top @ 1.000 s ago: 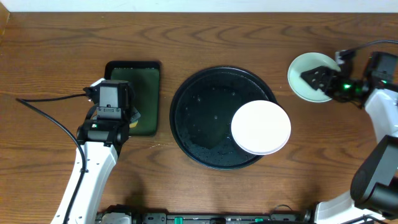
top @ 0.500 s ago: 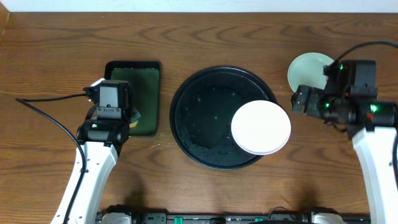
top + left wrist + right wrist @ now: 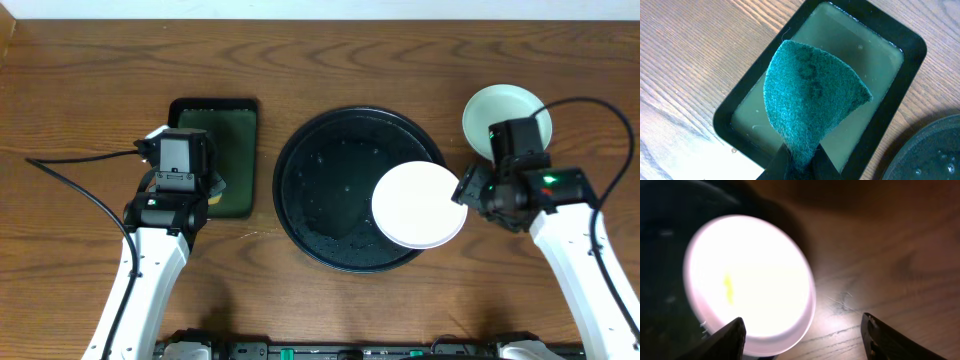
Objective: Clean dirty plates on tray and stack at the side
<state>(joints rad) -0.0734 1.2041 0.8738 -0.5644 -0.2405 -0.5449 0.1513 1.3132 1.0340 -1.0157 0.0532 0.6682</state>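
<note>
A white plate (image 3: 420,204) lies on the right rim of the round black tray (image 3: 320,175), overhanging the table. In the right wrist view the white plate (image 3: 750,275) glares brightly and carries a small yellow smear. My right gripper (image 3: 463,189) is just right of it and open; the plate's near edge falls between the spread fingers (image 3: 730,340), untouched. A pale mint plate (image 3: 500,112) rests on the table at the back right. My left gripper (image 3: 797,162) is shut on a teal sponge (image 3: 810,95), held over the rectangular tray.
The small rectangular black tray (image 3: 910,65) holds greenish liquid and sits left of the round tray (image 3: 935,150). A black cable (image 3: 70,180) trails over the table at the left. Bare wood surrounds both trays.
My right arm has swung from over the mint plate at the back right down to the white plate's right edge, leaving the mint plate on the table. The left arm has not moved.
</note>
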